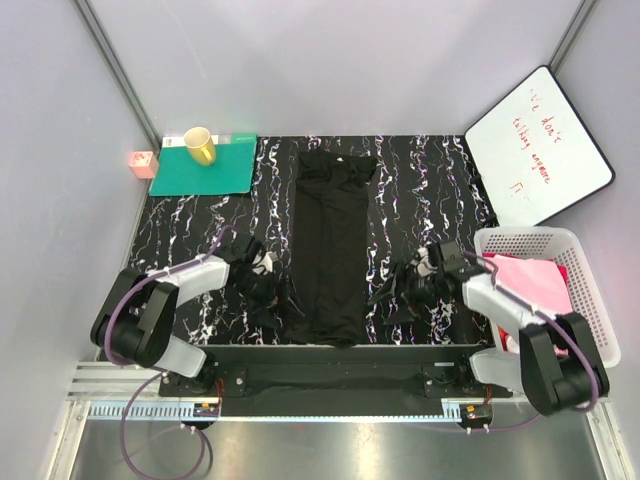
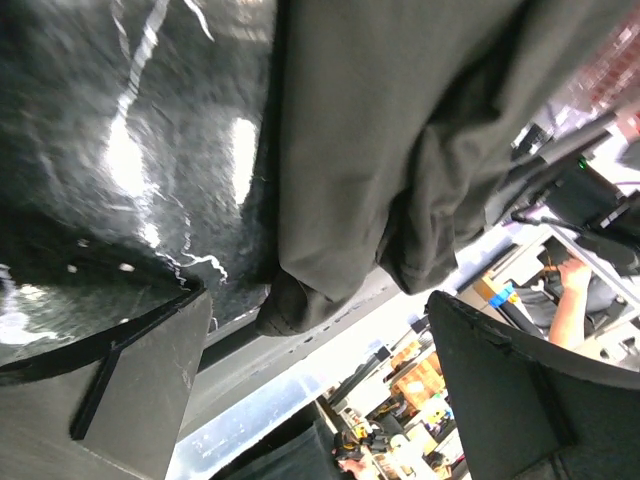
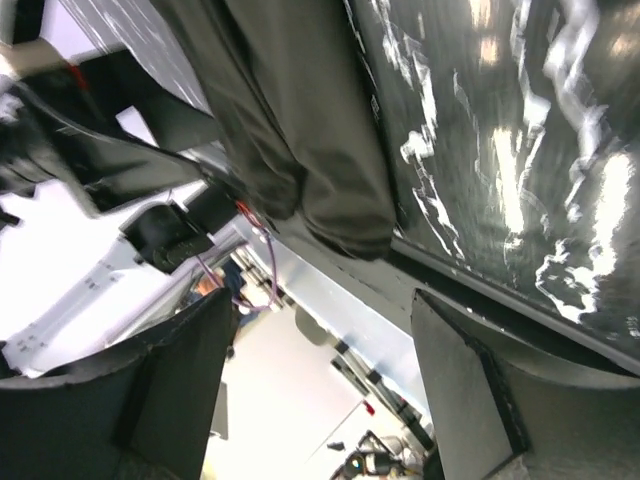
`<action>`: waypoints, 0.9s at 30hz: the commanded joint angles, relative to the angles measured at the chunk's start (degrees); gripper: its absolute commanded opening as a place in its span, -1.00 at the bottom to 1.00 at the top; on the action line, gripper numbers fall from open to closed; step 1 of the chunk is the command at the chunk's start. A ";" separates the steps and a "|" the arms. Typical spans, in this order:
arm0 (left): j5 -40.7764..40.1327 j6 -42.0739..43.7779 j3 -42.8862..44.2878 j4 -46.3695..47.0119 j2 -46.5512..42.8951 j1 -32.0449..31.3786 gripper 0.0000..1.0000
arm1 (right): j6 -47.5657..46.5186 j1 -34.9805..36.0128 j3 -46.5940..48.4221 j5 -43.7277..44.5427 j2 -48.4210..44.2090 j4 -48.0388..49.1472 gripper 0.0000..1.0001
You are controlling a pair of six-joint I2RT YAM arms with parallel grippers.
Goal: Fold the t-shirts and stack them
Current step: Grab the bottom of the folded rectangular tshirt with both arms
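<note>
Top external: folded black t-shirt (image 1: 333, 250) between both jaws; jaws open, empty (cloth just beyond)

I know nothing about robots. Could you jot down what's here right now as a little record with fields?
Black t-shirt: folded into a long narrow strip, flat on the table, centre
Left gripper: open, empty, by the strip's near left corner
Right gripper: open, empty, by its near right corner
Pink t-shirt: in the white basket, right side
Yellow cup: on the teal mat, far left
Whiteboard: far right, red writing
</note>
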 commanded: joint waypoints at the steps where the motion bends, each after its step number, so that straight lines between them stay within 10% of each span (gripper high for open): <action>1: 2.25 -0.53 -5.16 7.57 -2.59 0.18 0.96 | 14.49 7.82 -7.61 4.18 -6.96 14.91 0.60; 7: 2.87 -0.44 -8.86 10.30 -2.68 0.09 0.93 | 27.33 17.93 -16.84 11.30 -9.61 25.73 0.62; 20: 0.94 -2.11 -9.13 10.04 -1.98 0.18 0.85 | 26.64 28.24 -4.46 14.55 16.76 36.46 0.64; 24: 0.59 -2.02 -8.78 10.21 -1.28 0.18 0.44 | 25.15 28.24 -3.84 15.26 15.71 32.86 0.58; 27: 0.85 -1.85 -8.08 10.30 -0.31 0.18 0.02 | 24.79 28.23 -3.93 14.47 15.00 32.06 0.16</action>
